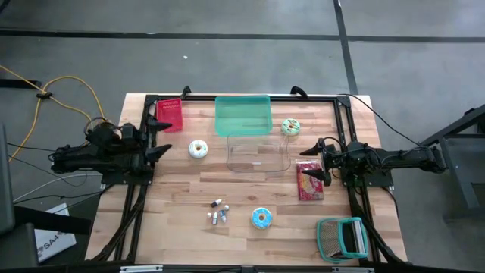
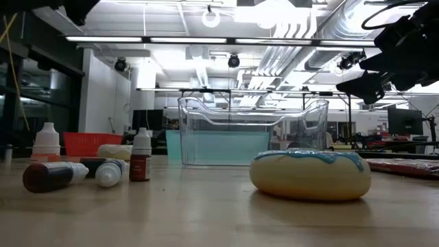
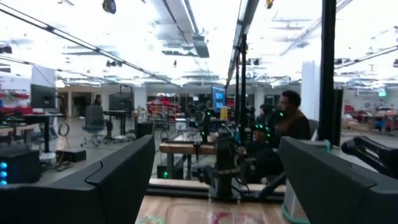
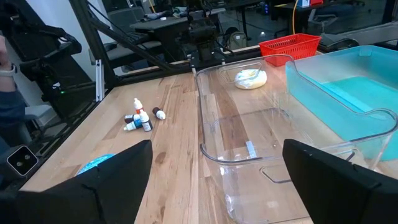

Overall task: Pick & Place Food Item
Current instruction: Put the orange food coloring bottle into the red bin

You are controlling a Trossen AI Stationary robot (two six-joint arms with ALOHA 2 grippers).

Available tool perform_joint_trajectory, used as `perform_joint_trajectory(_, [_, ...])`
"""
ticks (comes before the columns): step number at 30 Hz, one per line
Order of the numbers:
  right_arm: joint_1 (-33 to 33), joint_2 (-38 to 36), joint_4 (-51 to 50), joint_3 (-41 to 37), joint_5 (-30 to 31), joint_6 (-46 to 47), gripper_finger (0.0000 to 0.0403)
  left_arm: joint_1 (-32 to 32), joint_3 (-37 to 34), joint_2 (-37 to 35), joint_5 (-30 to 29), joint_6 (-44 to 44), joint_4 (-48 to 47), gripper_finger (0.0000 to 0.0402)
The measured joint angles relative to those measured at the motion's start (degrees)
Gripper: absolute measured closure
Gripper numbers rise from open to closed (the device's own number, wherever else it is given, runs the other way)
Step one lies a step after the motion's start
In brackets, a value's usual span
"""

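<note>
Three doughnuts lie flat on the wooden table: a white one point(image 1: 198, 149), a green one point(image 1: 290, 127) and a blue-iced one point(image 1: 261, 218) point(image 2: 310, 175). A red snack packet point(image 1: 309, 180) lies flat by the right arm. My left gripper point(image 1: 163, 149) point(image 3: 214, 180) stands open at the table's left edge, raised and pointing toward the white doughnut, holding nothing. At the right edge, my right gripper point(image 1: 314, 159) point(image 4: 214, 180) is open above the packet's far end and faces the clear bin point(image 4: 249, 143). Nothing sits between its fingers.
A clear bin point(image 1: 258, 154) stands mid-table, with a teal bin point(image 1: 243, 115) behind it. A red basket point(image 1: 170, 115) is at the far left and a teal basket point(image 1: 342, 236) at the near right. Small dropper bottles point(image 1: 218, 212) lie near the blue doughnut. A person shows beyond the table point(image 3: 289, 121).
</note>
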Motion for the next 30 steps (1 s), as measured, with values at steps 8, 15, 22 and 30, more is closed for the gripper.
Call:
perform_joint_trajectory(8, [0.01, -0.02, -0.01, 0.01, 0.0, 0.0, 0.0053, 0.0, 5.04, 6.31, -0.11, -0.09, -0.23, 0.0065])
perform_joint_trajectory(15, [0.0, -0.01, -0.01, 0.01, 0.0, 0.0, 0.0053, -0.01, 9.67, 11.75, -0.1, 0.41, -0.2, 0.0065])
perform_joint_trajectory(22, [0.0, 0.01, -0.02, 0.01, 0.0, 0.0, 0.0053, -0.01, 10.99, 14.92, -0.08, 0.43, -1.0, 0.0065])
perform_joint_trajectory(30, [0.0, 0.0, -0.02, -0.01, 0.0, 0.0, 0.0053, 0.0, 10.99, 17.66, -0.05, 0.41, -3.5, 0.0065])
